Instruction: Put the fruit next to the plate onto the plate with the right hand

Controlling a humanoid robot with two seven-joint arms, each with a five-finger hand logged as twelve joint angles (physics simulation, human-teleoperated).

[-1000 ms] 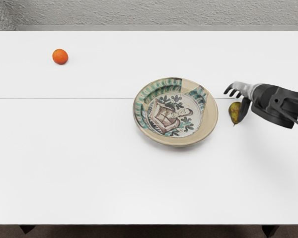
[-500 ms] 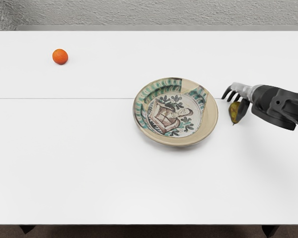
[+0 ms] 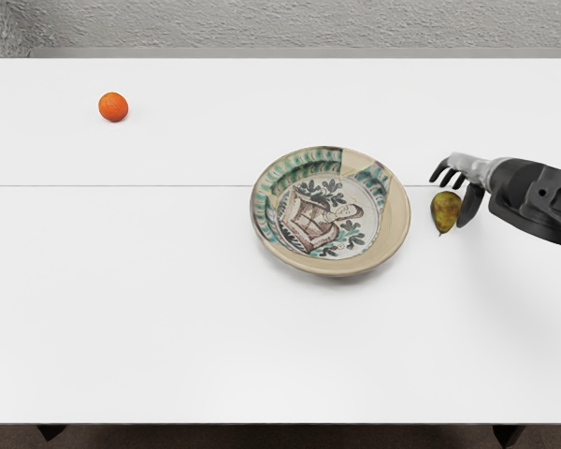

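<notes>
White table: pear [image 3: 445, 211] lies just left of my right hand [image 3: 465, 178], long axis near-far. Fingers spread, probably holding nothing. Plate [image 3: 399, 224] further left.

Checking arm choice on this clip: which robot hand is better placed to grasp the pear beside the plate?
Right. The right robot hand is close beside the pear, fingers open, on the right side of the plate. No left arm is in view.

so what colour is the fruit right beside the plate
Yellowish green with brownish patches: the pear on the table, seen in the head view, the only one.
</notes>
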